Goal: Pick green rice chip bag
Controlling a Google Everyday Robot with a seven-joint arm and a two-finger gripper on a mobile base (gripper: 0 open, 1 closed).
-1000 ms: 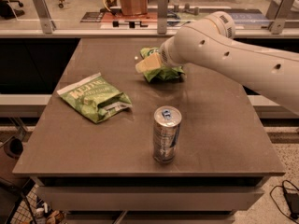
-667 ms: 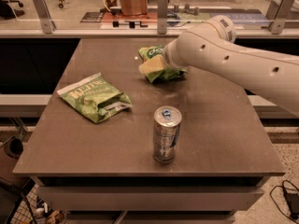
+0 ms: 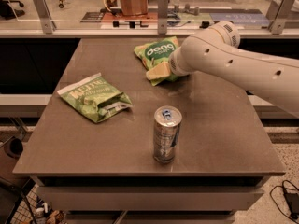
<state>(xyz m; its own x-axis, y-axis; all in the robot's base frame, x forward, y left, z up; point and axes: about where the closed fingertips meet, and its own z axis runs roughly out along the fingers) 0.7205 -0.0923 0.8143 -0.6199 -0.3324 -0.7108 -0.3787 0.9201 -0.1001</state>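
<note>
The green rice chip bag (image 3: 156, 52) is bright green with a dark oval logo and white lettering. It is at the back middle of the table (image 3: 219, 134), tilted up with its face toward the camera. My gripper (image 3: 160, 72) comes in from the right on a white arm (image 3: 233, 64) and is closing on the bag's lower edge. One cream finger (image 3: 157, 71) shows in front of the bag; the other is hidden behind it.
A flatter lime-green KETTLE bag (image 3: 95, 97) lies on the left of the table. A silver drink can (image 3: 166, 134) stands upright near the front middle. A glass rail with metal posts (image 3: 162, 10) runs behind the table.
The gripper and arm have shifted slightly right. The green rice chip bag has tipped up from lying flat, and its logo now faces the camera.
</note>
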